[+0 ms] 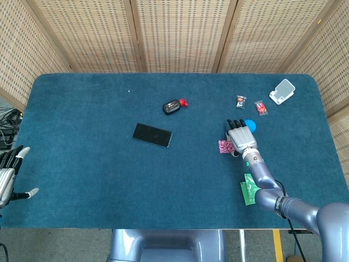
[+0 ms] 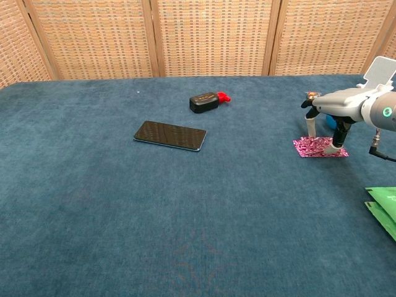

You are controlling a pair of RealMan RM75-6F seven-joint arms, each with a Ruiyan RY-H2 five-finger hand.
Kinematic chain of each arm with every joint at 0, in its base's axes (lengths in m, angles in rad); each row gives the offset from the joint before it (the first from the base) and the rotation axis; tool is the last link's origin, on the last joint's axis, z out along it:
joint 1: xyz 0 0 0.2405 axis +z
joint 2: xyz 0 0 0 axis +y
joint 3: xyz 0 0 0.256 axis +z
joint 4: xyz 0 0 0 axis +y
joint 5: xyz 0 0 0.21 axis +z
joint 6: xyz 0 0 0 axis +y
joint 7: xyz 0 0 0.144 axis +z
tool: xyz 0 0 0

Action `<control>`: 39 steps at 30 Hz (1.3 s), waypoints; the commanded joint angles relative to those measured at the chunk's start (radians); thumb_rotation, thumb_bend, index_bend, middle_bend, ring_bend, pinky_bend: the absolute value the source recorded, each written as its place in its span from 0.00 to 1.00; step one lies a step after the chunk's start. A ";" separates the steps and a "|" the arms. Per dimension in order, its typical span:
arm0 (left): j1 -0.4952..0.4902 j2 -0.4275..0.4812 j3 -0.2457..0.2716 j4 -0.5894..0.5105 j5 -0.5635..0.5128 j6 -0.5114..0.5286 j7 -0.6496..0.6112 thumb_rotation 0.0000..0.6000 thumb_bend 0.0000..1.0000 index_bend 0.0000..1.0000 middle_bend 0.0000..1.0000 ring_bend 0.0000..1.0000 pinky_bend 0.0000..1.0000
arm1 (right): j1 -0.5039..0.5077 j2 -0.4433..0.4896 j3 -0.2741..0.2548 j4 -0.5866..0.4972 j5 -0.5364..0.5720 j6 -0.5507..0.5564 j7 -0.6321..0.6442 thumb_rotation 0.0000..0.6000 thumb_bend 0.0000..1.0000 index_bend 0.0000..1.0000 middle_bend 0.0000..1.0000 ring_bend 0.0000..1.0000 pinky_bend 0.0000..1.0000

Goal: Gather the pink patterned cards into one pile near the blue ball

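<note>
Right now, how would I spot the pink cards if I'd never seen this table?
Start at the blue table and go to its right side, where the right hand reaches in. The pink cards lie flat under that hand's fingertips, just in front of the blue ball. Nothing else nearby is pink and patterned; the packets closer to the robot are green.

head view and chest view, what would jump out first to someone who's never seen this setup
The right hand stands out first, at the table's right side with fingertips down on the pink patterned cards, and the blue ball just beyond it. Next the eye goes to the black phone lying flat mid-table. The left hand waits apart at the table's left edge, holding nothing.
</note>
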 commanded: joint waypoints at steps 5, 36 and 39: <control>-0.001 -0.001 0.000 0.000 -0.001 -0.001 0.000 1.00 0.00 0.00 0.00 0.00 0.00 | -0.001 -0.003 0.004 0.010 -0.002 0.003 0.002 1.00 0.39 0.49 0.00 0.00 0.09; 0.001 0.003 0.001 -0.003 0.005 0.004 -0.004 1.00 0.00 0.00 0.00 0.00 0.00 | 0.000 0.005 0.008 -0.017 0.031 0.025 -0.044 1.00 0.29 0.43 0.00 0.00 0.10; 0.002 0.003 0.001 -0.003 0.006 0.005 -0.005 1.00 0.00 0.00 0.00 0.00 0.00 | 0.000 0.007 0.009 -0.020 0.033 0.029 -0.047 1.00 0.29 0.43 0.00 0.00 0.10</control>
